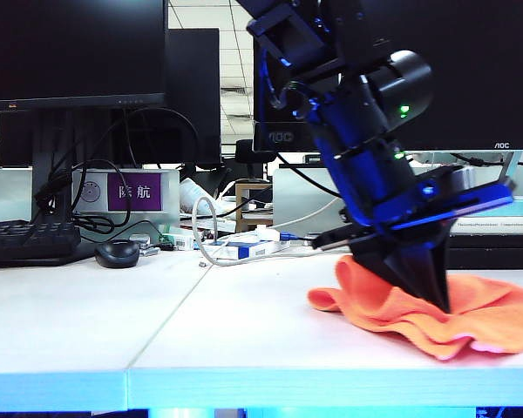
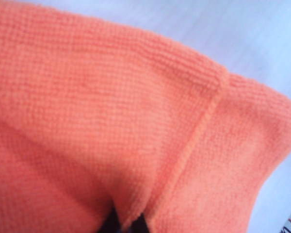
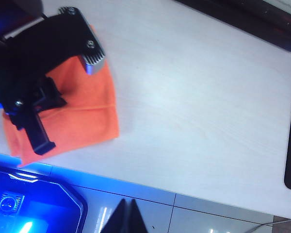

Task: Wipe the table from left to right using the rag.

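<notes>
The orange rag (image 1: pixel 488 318) lies bunched on the right part of the white table (image 1: pixel 87 322), near its front edge. My left gripper (image 1: pixel 431 300) reaches across to that side, points down and is shut on a fold of the rag. In the left wrist view the rag (image 2: pixel 111 121) fills most of the frame, and the dark tips of the left gripper (image 2: pixel 128 225) pinch a fold. The right wrist view shows the rag (image 3: pixel 87 116) on the table (image 3: pixel 194 97) under the left arm. My right gripper (image 3: pixel 127 213) is shut and empty, off the table's edge over the floor.
A black keyboard (image 1: pixel 26 239), a black mouse (image 1: pixel 118 253), monitors (image 1: pixel 70 52) and a tangle of cables (image 1: pixel 244 244) line the back of the table. A thin seam (image 1: pixel 170 322) runs between the panels. A blue-lit robot base (image 3: pixel 29 199) stands below the table edge.
</notes>
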Action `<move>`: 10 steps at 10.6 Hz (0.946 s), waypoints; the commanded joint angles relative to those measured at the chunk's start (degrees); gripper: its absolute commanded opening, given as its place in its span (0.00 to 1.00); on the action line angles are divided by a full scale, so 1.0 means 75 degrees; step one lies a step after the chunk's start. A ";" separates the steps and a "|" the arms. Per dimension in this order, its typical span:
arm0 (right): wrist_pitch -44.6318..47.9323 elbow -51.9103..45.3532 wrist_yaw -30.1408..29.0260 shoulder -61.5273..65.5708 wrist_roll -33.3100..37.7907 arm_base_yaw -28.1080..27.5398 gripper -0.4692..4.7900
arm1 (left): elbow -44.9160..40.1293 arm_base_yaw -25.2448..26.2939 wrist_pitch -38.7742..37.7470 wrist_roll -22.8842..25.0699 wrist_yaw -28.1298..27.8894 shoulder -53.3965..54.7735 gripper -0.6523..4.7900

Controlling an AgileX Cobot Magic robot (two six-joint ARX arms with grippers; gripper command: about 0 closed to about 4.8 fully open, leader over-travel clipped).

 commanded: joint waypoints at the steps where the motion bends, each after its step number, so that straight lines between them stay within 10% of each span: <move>1: 0.0044 0.0032 0.0023 -0.0029 0.0149 0.0009 0.09 | -0.0128 -0.0134 -0.0122 -0.0169 0.0029 0.0286 0.11; 10: -0.0003 0.0032 0.0020 -0.0029 0.0154 0.0009 0.09 | 0.2579 -0.0670 -0.0941 -0.0312 0.0344 0.1786 0.11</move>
